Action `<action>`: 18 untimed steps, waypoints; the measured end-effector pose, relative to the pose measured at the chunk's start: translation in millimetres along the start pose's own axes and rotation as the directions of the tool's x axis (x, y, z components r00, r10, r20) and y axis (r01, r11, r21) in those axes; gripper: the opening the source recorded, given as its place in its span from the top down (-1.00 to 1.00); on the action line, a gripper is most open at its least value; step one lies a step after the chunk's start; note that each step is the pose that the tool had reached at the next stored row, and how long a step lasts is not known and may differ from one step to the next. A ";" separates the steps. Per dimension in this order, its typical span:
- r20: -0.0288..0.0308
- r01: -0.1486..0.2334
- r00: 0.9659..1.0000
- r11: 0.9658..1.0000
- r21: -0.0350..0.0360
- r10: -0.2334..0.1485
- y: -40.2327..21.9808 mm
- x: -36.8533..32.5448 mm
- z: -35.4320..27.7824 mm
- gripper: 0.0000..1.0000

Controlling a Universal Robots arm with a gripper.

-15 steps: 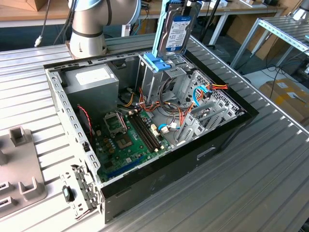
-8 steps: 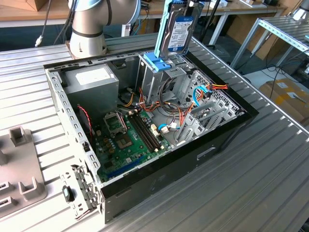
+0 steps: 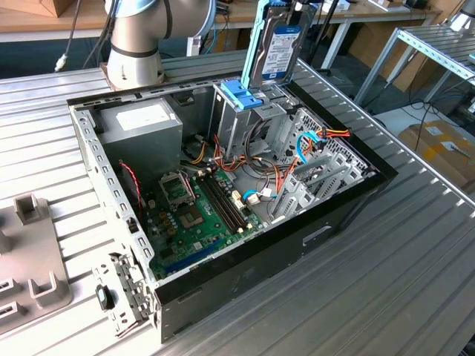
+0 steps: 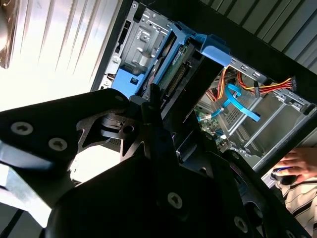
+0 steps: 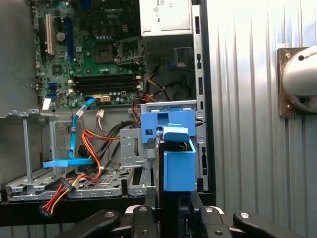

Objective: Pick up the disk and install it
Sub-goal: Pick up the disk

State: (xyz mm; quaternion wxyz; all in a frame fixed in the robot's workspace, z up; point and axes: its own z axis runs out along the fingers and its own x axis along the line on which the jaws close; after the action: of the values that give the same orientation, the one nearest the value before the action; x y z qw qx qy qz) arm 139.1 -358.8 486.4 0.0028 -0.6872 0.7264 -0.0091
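Observation:
The disk [image 3: 276, 46] hangs upright just above the metal drive cage [image 3: 249, 122], at the far side of the open computer case. Its white-and-blue label faces the exterior camera, and a light-blue carrier rail runs down its side. The cage's blue latch [image 3: 240, 94] sits right below the disk's lower edge. In the first wrist view my gripper [image 5: 173, 210] is shut on the disk [image 5: 178, 171], seen edge-on with the cage [image 5: 130, 148] beyond it. The second wrist view looks past the black fingers [image 4: 151, 106] to the disk [image 4: 181, 69] over the cage opening.
The open computer case [image 3: 326, 222] lies on a ribbed metal table. Inside it are a motherboard [image 3: 194, 211], a power supply [image 3: 141, 122] and orange and blue cables [image 3: 312, 144]. The arm's base [image 3: 137, 44] stands behind the case. A person's hand [image 4: 296, 162] rests near the case.

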 end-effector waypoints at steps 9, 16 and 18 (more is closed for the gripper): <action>-0.002 0.000 1.000 1.000 0.000 0.000 -9.4 1.3 0.6 0.30; -0.005 0.000 1.000 1.000 0.000 0.000 -16.3 2.4 1.0 0.30; -0.005 0.000 1.000 1.000 0.000 0.000 -18.5 2.9 1.2 0.30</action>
State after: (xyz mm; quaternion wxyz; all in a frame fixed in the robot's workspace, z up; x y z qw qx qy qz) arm 157.4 -362.7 485.6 0.0009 -0.6872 0.7264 -0.0111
